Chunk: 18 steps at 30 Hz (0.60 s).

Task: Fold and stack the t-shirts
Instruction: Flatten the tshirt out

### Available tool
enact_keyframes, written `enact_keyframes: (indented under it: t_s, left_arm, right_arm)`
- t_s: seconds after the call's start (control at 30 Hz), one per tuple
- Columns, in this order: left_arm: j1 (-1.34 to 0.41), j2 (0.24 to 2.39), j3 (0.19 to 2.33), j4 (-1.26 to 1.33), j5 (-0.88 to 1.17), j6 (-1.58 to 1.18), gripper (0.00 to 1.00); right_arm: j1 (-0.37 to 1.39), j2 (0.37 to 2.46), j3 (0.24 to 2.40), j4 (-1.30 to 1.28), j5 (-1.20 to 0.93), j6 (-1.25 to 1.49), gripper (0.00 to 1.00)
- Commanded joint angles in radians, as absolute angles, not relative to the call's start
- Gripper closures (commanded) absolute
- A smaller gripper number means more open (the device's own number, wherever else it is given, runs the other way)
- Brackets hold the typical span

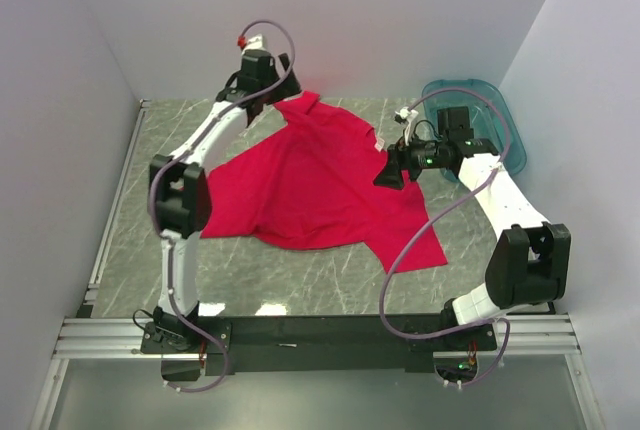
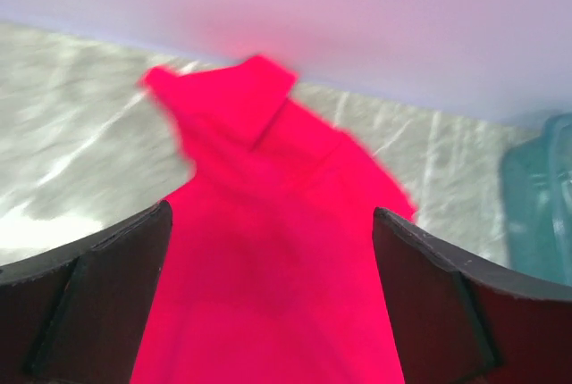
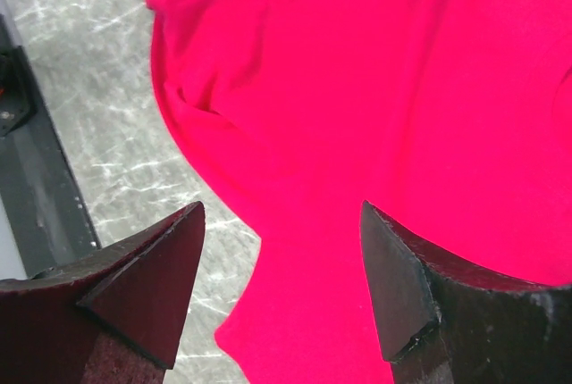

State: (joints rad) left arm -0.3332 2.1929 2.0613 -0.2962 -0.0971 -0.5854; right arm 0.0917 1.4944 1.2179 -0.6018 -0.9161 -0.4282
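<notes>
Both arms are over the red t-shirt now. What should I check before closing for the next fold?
1. Left gripper open above the red fabric t-shirt: ok.
2. Right gripper open above the shirt's edge: ok.
3. Shirt lying flat: not ok, it is rumpled, with folds along its edges.
4. Shirt wholly on the grey marbled table: ok.
5. Either gripper's fingers touching cloth: not ok, neither touches it.

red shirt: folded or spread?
Spread, not folded. The red shirt lies open and rumpled across the table.
</notes>
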Motion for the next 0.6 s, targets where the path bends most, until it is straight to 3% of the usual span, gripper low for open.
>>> enact_keyframes:
  t_s: [0.0,0.13,0.27,0.37,0.4,0.47,0.57]
  left_arm:
    - [-0.292,1.985,1.847,-0.276,-0.181,-0.509,0.0]
    - [-0.229,1.711,1.458,-0.244,-0.175,-0.554,0.01]
    - [-0.16,1.333,0.992,-0.201,-0.141,-0.612,0.01]
    - [-0.112,1.093,0.789,-0.244,-0.144,-0.685,0.01]
    - [-0.098,1.041,0.755,-0.288,-0.146,-0.708,0.01]
    - [-0.056,0.918,0.683,-0.331,-0.124,-0.761,0.0]
    - [-0.022,0.842,0.664,-0.432,-0.107,-0.813,0.0]
  right_arm:
    - [0.09,1.459,1.206,-0.58,-0.867,-0.466,0.23]
    - [0.132,1.393,1.172,-0.632,-0.856,-0.628,0.11]
    - [0.293,1.277,0.984,-0.6,-0.83,-0.866,0.09]
    - [0.483,1.256,0.852,-0.607,-0.798,-1.021,0.08]
    - [0.609,1.262,0.838,-0.594,-0.752,-1.014,0.07]
    - [0.717,1.285,0.83,-0.504,-0.616,-0.996,0.14]
    - [0.906,1.353,0.856,-0.334,-0.427,-0.896,0.16]
